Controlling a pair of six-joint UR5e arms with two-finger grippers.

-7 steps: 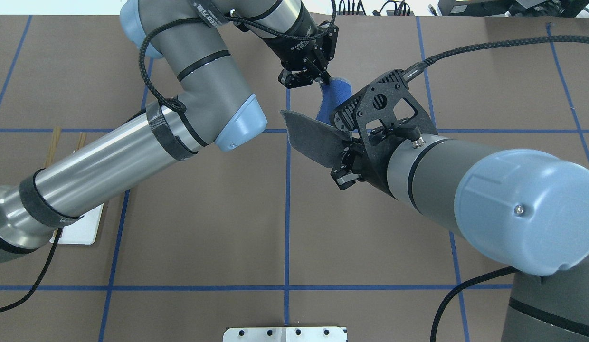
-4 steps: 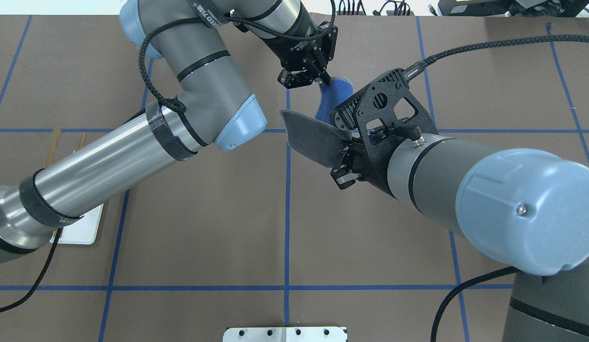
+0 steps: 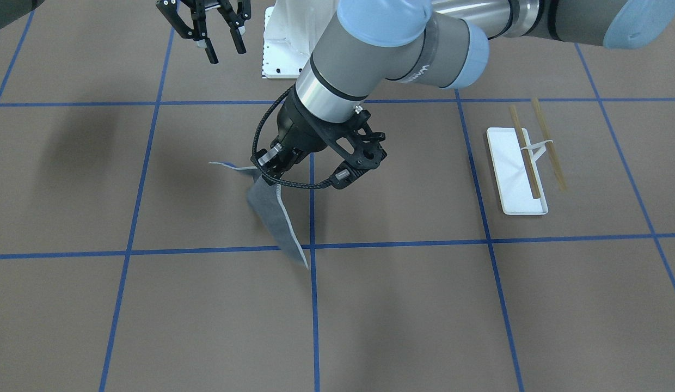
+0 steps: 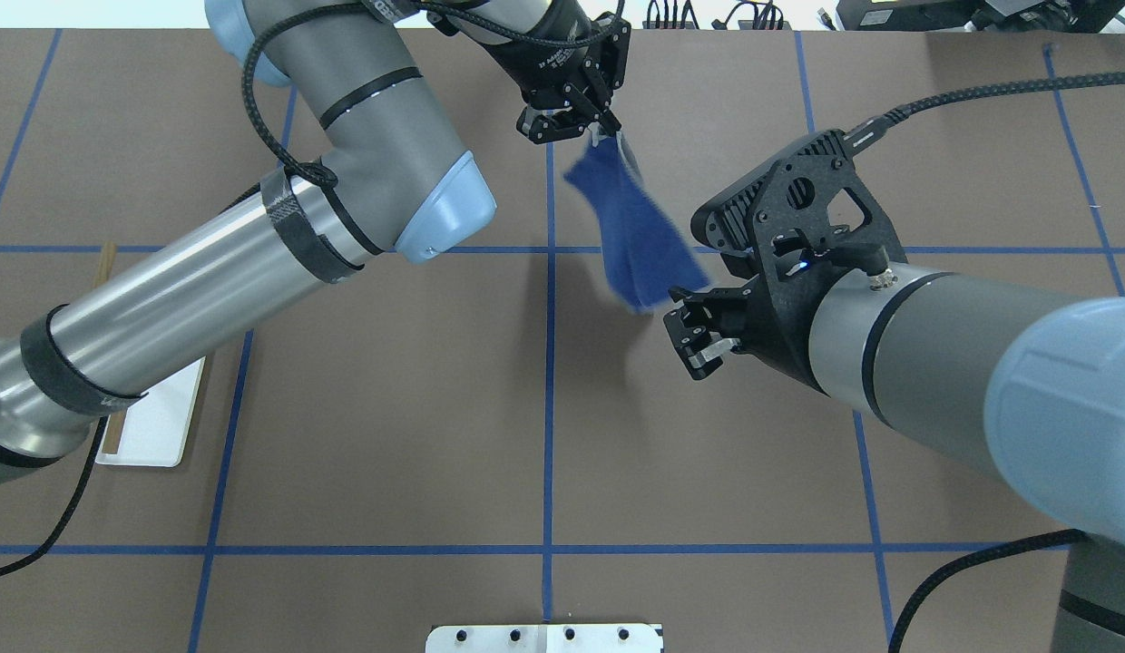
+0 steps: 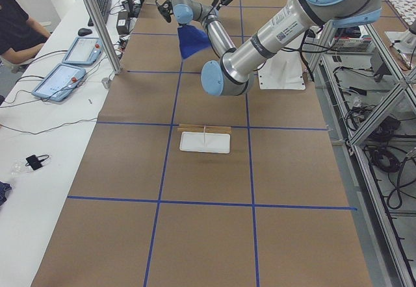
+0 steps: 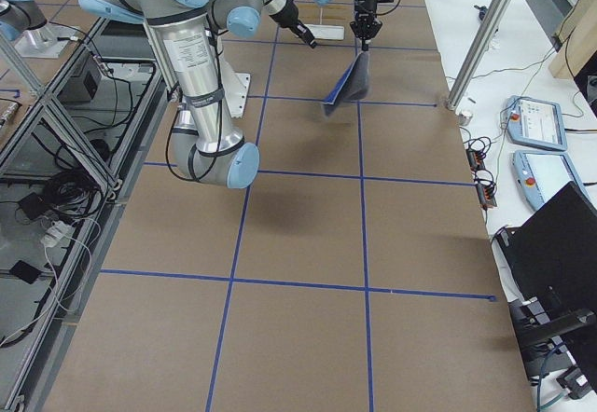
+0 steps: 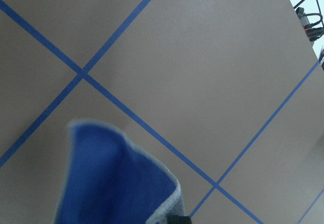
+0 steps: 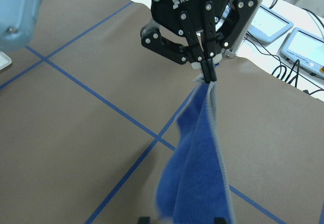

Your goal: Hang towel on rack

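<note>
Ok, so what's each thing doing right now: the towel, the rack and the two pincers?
towel: hanging loose by one corner, not on the rack.
rack: standing upright, nothing hung on it.
left pincer: shut on the towel's top corner.
right pincer: open, holding nothing.

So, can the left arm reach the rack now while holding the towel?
Probably yes: the rack stands on its side, and nothing lies between it and the left gripper, shut on the towel.
</note>
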